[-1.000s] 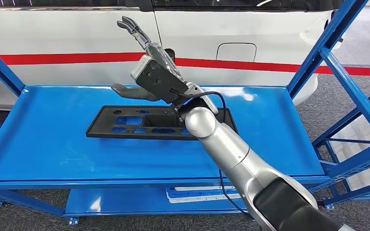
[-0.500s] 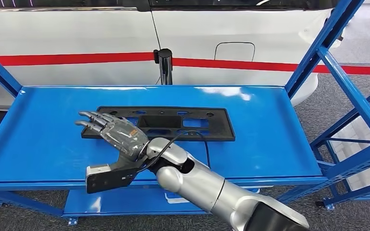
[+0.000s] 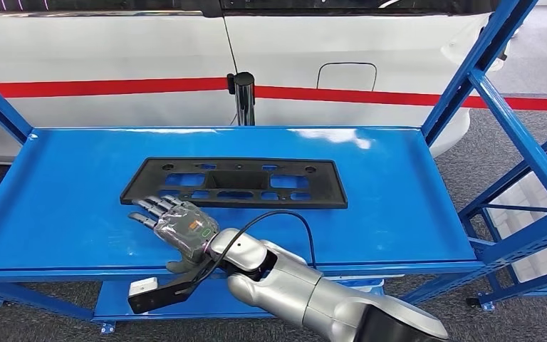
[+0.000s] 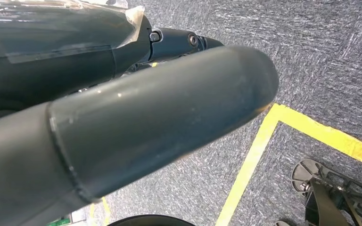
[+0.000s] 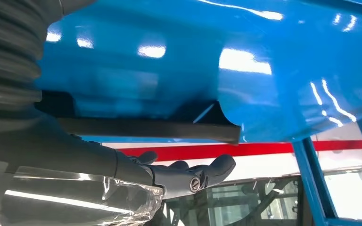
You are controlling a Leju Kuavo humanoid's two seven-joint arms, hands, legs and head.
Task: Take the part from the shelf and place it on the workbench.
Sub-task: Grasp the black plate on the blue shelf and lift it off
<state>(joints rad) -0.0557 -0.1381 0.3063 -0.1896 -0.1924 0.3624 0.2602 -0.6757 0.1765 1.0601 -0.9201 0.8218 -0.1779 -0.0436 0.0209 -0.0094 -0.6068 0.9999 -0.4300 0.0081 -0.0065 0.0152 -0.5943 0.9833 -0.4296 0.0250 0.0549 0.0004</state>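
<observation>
The black plastic part (image 3: 233,182), a long flat panel pierced with rectangular cut-outs, lies on the blue shelf (image 3: 399,192) in the middle of the head view, its long axis running left to right across the frame, nearly parallel to the shelf's front edge. The right hand (image 3: 174,224) sits in the lower left of centre, just below the part's left end and close to its near edge, with its fingers (image 3: 149,208) stretched toward the upper left; it is released, fingers apart and holding nothing. I cannot tell whether the fingertips touch the panel's edge or hover just short of it. In the right wrist view the part (image 5: 146,127) shows as a dark strip against the blue surface, with the hand's fingers (image 5: 202,172) spread beside it and not wrapped round it.

The left hand (image 4: 122,132) hangs over grey carpet with a yellow floor line; I cannot tell how its fingers are set. The right hand is clearly the nearer, so the grasp likely falls to it, taking the near long edge at the left end.
</observation>
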